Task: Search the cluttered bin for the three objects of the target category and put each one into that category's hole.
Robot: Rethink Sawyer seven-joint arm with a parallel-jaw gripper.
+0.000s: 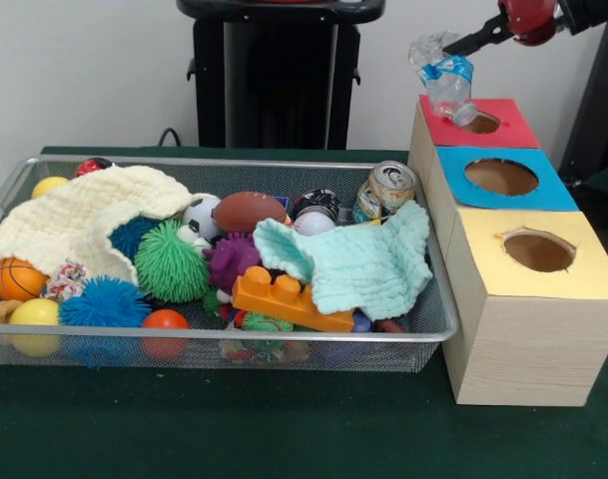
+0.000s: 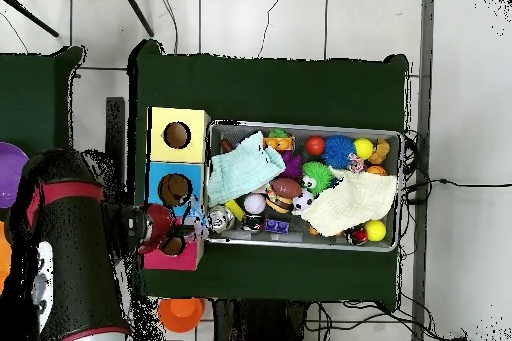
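No writing can be read on the crushed plastic bottle [image 1: 446, 80] with its blue label, nor on the can [image 1: 385, 191] leaning at the bin's [image 1: 234, 337] right end. The hand [image 1: 461, 47] grips the bottle, which hangs tilted, mouth down, right at the red hole [image 1: 480, 122] of the wooden box [image 1: 513, 344]. The blue hole [image 1: 501, 177] and yellow hole [image 1: 538, 250] sit open nearer the camera. The box stands just beside the bin's right rim. Inside the bin, a teal cloth [image 1: 368, 264] and a cream cloth [image 1: 84, 215] cover part of the toys; an orange block [image 1: 289, 299] lies near the front mesh. Bare green desk [image 1: 284, 429] runs along the front.
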